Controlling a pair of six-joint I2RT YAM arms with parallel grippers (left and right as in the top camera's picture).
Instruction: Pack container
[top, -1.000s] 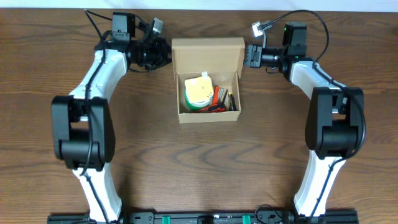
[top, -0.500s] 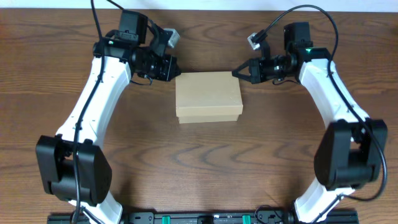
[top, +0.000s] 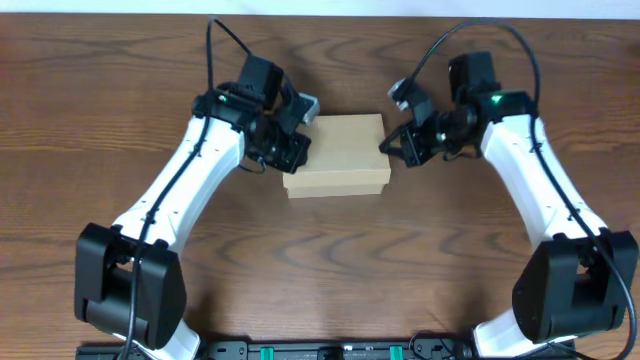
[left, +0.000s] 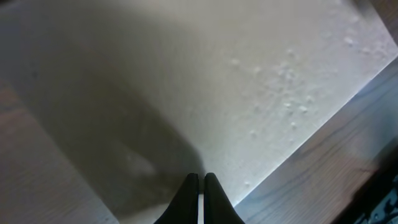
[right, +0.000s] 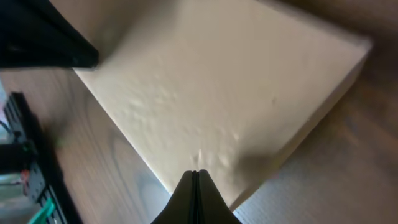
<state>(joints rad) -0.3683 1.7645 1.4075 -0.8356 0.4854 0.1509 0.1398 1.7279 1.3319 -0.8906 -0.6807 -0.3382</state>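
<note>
— Where is the small brown cardboard box (top: 335, 155)?
— On the dark wooden table (top: 320, 260), with its flap lid (right: 236, 81) lying flat and closed.
— And the left gripper (top: 299, 150)?
— At the box's left edge. Its black fingers are pressed together, holding nothing, tips over the lid.
— The right gripper (top: 390, 146)?
— At the box's right edge, also pressed tight and empty, tips over the lid's rim. Whether they touch, I cannot tell.

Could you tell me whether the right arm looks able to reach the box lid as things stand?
Likely yes: the right gripper, jaws shut, sits at the right edge of the closed container with nothing between them, and the left gripper is at the opposite side.
</note>
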